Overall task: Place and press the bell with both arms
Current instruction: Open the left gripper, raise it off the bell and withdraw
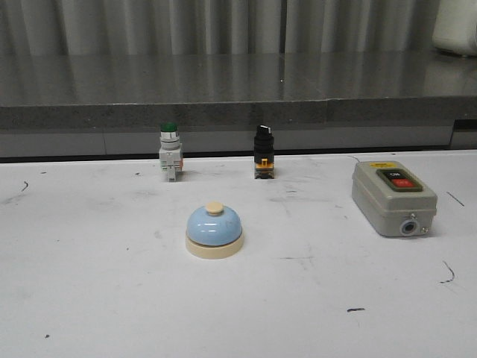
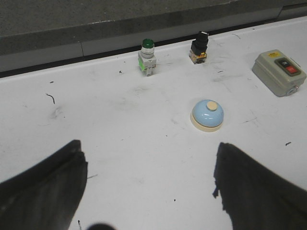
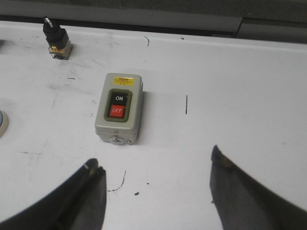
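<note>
Plainly, the white table [image 1: 89,298] fills the lower frame of the front view, scuffed with dark marks. At right sits the grey switch box [image 1: 393,198], at upper centre the black selector switch [image 1: 263,152] and the green-capped push button [image 1: 169,151]. Lower centre stands the bell [image 1: 214,230], upright, apart from everything. Both the left gripper [image 2: 148,187] and right gripper [image 3: 156,191] hang with jaws spread wide, holding nothing. One risk: pinching the smooth dome could let it slip; the right arm may also press the box's buttons instead.
</note>
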Tool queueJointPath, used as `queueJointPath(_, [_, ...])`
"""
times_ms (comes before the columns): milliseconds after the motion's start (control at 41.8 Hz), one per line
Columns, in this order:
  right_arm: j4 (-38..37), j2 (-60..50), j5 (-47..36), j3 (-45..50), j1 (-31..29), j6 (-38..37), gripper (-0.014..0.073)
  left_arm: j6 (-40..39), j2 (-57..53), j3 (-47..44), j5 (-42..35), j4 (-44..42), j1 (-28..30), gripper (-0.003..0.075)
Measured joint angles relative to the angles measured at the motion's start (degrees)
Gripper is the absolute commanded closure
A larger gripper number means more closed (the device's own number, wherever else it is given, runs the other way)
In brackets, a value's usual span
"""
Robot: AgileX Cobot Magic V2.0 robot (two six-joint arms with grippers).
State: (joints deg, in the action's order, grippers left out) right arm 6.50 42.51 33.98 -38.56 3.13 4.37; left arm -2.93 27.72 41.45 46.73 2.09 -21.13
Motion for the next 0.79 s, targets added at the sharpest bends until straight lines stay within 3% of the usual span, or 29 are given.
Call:
queueJointPath(240, [0.0,0.0,-0.9,-0.04,0.0,0.0,0.0127,0.0,0.0,0.0,0.0,0.0,0.0,0.0185])
queueJointPath(287, [0.0,0.0,-0.71,-0.47,0.0,0.0,0.0185,0.0,0.0,0.0,0.0,0.0,0.0,0.0185])
queueJointPath(455, [0.0,1.35,2.03,-4.72,3.15,0.09,0.0548,0.0,0.0,0.0,0.0,0.0,0.0,0.0185])
queueJointPath(527, [0.0,2.71,3.36,-6.98,5.11,0.35,0.0663,0.0,0.0,-0.09,0.0,0.0,0.0,0.0185])
queueJointPath(790, [0.0,12.54,6.66,-14.55,14.07,2.31,0.0662,0.0,0.0,-0.09,0.0,0.0,0.0,0.0185])
